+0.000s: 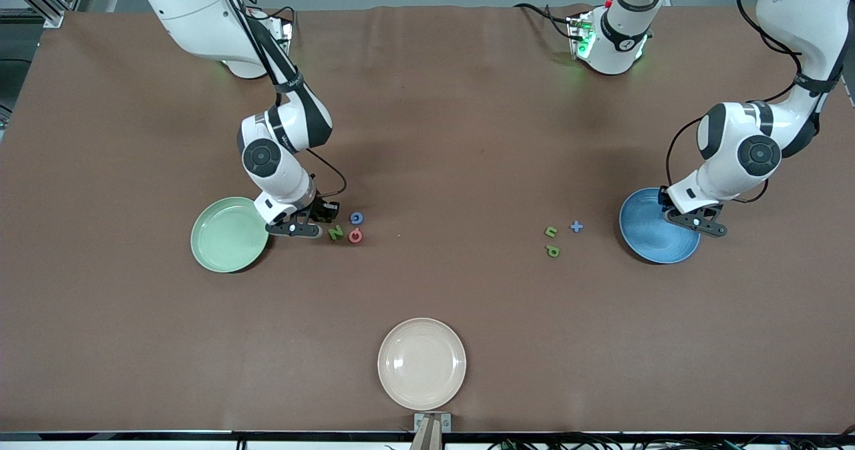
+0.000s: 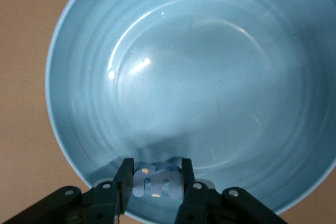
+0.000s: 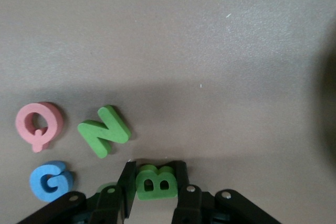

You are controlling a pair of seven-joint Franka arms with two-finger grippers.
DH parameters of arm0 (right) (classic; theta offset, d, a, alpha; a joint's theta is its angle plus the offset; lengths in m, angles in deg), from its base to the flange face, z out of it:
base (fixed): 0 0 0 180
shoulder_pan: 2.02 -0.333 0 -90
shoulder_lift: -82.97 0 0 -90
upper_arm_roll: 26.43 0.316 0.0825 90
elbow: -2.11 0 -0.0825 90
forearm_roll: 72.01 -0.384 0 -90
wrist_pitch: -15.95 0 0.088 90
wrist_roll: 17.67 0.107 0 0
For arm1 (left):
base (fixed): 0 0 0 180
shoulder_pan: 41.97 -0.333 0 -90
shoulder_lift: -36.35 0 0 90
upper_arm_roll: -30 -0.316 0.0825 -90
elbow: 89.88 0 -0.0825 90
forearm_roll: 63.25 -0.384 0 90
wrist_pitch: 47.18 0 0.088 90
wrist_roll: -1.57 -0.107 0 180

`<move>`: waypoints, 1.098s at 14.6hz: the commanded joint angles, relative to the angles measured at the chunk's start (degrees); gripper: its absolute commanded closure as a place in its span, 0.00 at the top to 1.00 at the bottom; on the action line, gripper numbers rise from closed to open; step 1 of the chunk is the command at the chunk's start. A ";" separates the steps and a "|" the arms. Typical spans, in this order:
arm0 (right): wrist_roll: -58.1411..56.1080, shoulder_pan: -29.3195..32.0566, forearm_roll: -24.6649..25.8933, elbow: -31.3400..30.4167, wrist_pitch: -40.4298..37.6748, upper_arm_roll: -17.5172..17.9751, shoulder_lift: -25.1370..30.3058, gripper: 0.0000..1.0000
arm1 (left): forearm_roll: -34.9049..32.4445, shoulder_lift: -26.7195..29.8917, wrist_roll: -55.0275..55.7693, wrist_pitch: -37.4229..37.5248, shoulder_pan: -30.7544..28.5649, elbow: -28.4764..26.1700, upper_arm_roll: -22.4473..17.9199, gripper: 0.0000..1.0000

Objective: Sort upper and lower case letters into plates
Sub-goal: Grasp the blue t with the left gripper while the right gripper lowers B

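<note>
**Beside the mint green plate, a B is pinched; over the blue plate, an m waits to drop**

Just beside the mint green plate (image 1: pixel 229 234), toward the left arm's end of the table from it, the right gripper (image 1: pixel 314 225) is down at the table with its fingers closed narrow on a green letter B (image 3: pixel 156 182). Three more capitals lie near that plate on the same side: a green N (image 1: pixel 335 233), a blue G (image 1: pixel 357 218) and a pink Q (image 1: pixel 355 236). The plate itself holds nothing.

The left gripper (image 1: pixel 698 221) hangs over the sky blue plate (image 1: pixel 644 240), clamped on a pale blue lower-case m (image 2: pixel 156 181). A blue plus (image 1: pixel 576 226), a green n (image 1: pixel 551 232) and a green p (image 1: pixel 552 251) lie on the table near that plate, on its side toward the mint plate.

The step in hand looks like a pick on one side and a drop on the other. Next, the right arm should lift the B clear without nudging the N, then carry it over the mint plate; the left need only part its fingers. A cream plate (image 1: pixel 421 363) sits apart, nearest the camera.
</note>
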 commanded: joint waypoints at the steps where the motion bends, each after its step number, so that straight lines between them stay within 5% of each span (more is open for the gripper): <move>1: 0.17 0.05 -0.60 -0.58 -0.21 -0.45 0.08 0.01 | -1.21 -0.27 -0.92 -0.63 -0.73 -0.01 0.43 0.43; 2: 0.08 0.14 -0.60 -0.32 -1.34 -0.88 0.60 0.01 | -1.21 -0.10 -1.09 -0.55 -0.64 -0.01 0.43 0.74; 3: -0.36 0.14 -0.60 0.38 -3.62 -1.84 1.31 0.01 | -1.21 0.60 -1.10 0.06 -0.38 0.08 0.52 0.91; 4: -0.88 0.14 -0.34 1.26 -5.99 -2.98 2.70 0.01 | -1.21 1.39 -0.92 0.85 -0.12 0.26 0.87 0.97; 8: -7.29 3.29 -0.17 5.30 -17.16 -5.54 5.79 0.01 | -0.15 3.86 3.71 5.59 -0.38 2.27 6.83 0.99; 16: -26.29 16.31 -0.08 1.89 -16.74 -5.54 7.03 0.02 | -0.15 -1.93 37.45 7.36 1.72 9.04 18.62 0.99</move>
